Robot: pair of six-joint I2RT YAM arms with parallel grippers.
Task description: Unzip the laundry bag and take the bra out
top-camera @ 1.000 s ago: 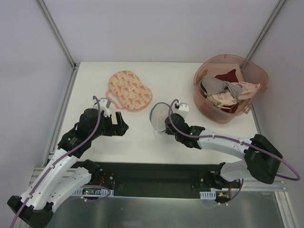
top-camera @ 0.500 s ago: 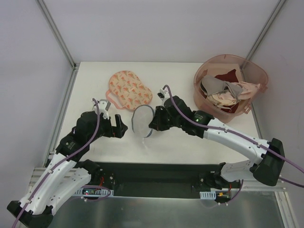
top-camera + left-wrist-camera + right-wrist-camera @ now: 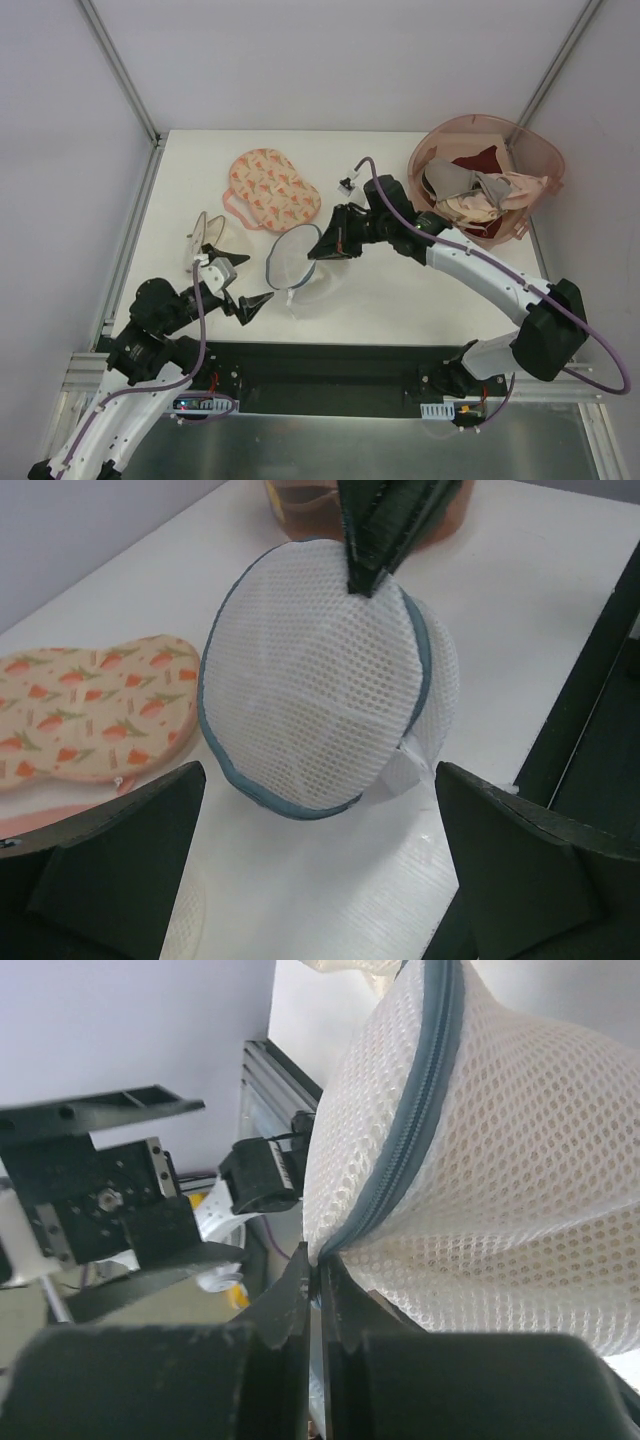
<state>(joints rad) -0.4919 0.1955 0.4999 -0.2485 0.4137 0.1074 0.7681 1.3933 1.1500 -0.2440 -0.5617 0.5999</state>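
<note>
Now the right gripper (image 3: 318,247) is pinching the laundry bag (image 3: 290,262) by its upper edge, with both fingers pressed together on the grey-blue zipper rim (image 3: 430,1090). In the right wrist view the two fingers (image 3: 290,1305) are meeting exactly where the rim and the white mesh come together. The rim looks zipped along the part that shows.

The bag is standing up on its edge above the middle of the bench (image 3: 400,290), its flat round side turned toward the left arm. I cannot tell if its lower edge is touching the bench, and I cannot tell what is lying inside (the mesh is too dense).

The left gripper (image 3: 243,287) is hanging just in front of the bag with its fingers spread wide apart and gripping nothing. In the left wrist view the bag (image 3: 310,700) is sitting between and beyond the two dark fingers (image 3: 110,870), not touching them, and the right gripper (image 3: 372,555) is coming down on it from above.

Behind the bag, the flat pink pouch (image 3: 272,190) with orange prints is lying on the bench. At the far right, the pink tub (image 3: 432,225) is holding beige, grey and maroon garments (image 3: 480,195).
</note>
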